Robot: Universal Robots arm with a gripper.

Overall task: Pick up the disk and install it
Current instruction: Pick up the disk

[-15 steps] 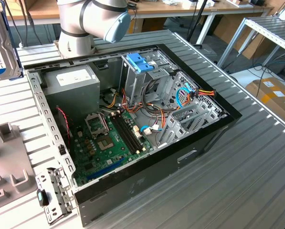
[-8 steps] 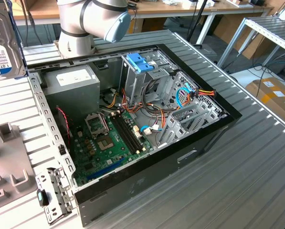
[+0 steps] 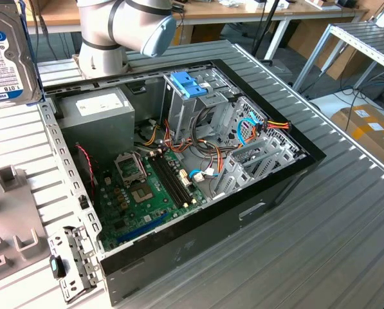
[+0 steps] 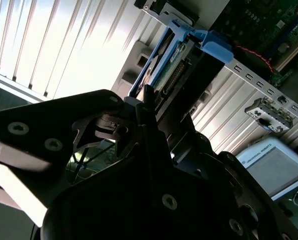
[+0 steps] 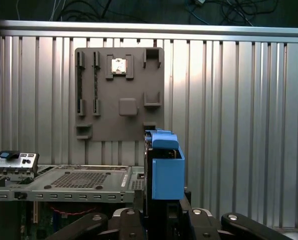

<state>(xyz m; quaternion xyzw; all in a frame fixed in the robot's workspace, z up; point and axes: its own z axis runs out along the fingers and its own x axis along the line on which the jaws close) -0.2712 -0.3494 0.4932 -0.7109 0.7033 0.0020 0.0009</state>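
The pincer (image 5: 161, 217) is clenched on the disk (image 3: 7, 56), which is held upright in its blue bracket (image 5: 166, 172) at the exterior view's upper left, beside the open case (image 3: 192, 248) on the ribbed surface (image 3: 346, 244).

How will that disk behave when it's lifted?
Probably stiff: the disk is a flat metal slab. Likely heavy for its size, being metal. Its smooth sides might slip, though the gripper clamps it edge-on in the first wrist view.

A ribbed metal table (image 3: 346, 212) spreads wide; behind stand wooden desks (image 3: 243, 9) and a metal rack (image 3: 365, 42) (cardboard box (image 3: 365, 129) on the floor nearby).
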